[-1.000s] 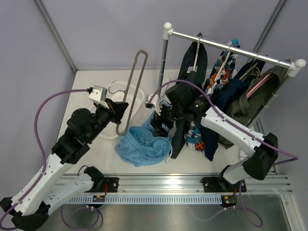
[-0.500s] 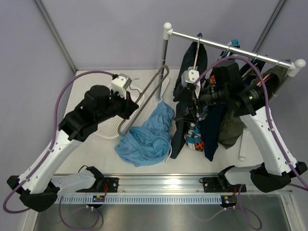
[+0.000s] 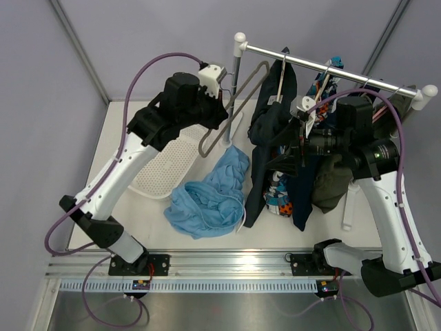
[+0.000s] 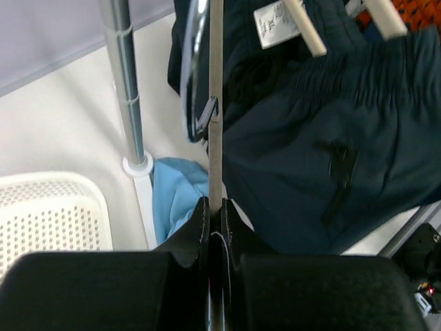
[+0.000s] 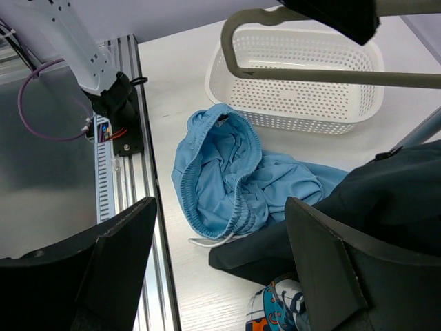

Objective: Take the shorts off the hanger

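Observation:
The light blue shorts [image 3: 207, 196] lie crumpled on the table, white drawstring showing in the right wrist view [image 5: 227, 172], and off the hanger. My left gripper [image 3: 215, 118] is shut on the bare grey hanger [image 3: 238, 96], held high and slanted next to the rack's post; in the left wrist view its jaws [image 4: 215, 207] pinch the hanger bar [image 4: 216, 103]. The dark navy shorts [image 3: 270, 131] hang on the rail, also in the left wrist view [image 4: 344, 138]. My right gripper [image 3: 295, 148] is open and empty in front of the hung clothes, above the blue shorts [image 5: 220, 255].
A white perforated basket [image 3: 165, 165] lies at back left. The clothes rail [image 3: 331, 67] on its post [image 3: 236, 83] carries several more garments on hangers at the right. The aluminium rail [image 3: 227, 262] runs along the near edge.
My left arm has swung the hanger up and right, from over the basket to beside the rack post. My right gripper rose and drew back right.

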{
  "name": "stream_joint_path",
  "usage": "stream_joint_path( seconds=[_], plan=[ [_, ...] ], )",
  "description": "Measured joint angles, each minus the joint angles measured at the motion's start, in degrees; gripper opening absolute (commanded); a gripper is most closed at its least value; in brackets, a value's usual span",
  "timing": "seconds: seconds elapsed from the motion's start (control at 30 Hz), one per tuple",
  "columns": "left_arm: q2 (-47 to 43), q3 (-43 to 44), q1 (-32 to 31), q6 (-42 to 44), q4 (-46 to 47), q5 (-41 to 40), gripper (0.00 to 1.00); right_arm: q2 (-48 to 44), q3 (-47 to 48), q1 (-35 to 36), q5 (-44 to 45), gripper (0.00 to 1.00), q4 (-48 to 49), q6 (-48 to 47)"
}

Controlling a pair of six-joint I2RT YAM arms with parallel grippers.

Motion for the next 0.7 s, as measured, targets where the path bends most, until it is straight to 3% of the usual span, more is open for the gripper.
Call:
stream_joint_path(
  seconds=[0.23, 0.7],
  plan=[
    [12.33, 14.60, -1.73, 1.27, 0.33, -2.89, 0.00, -2.64, -4.50, -1.97, -1.03, 0.83, 4.04, 3.43],
    [22.16, 21.75, -2.32, 3.45, 10.05, -7.98, 0.00, -4.94, -11.89, -3.28, -3.10, 0.83, 10.29, 8.31]
  ],
)
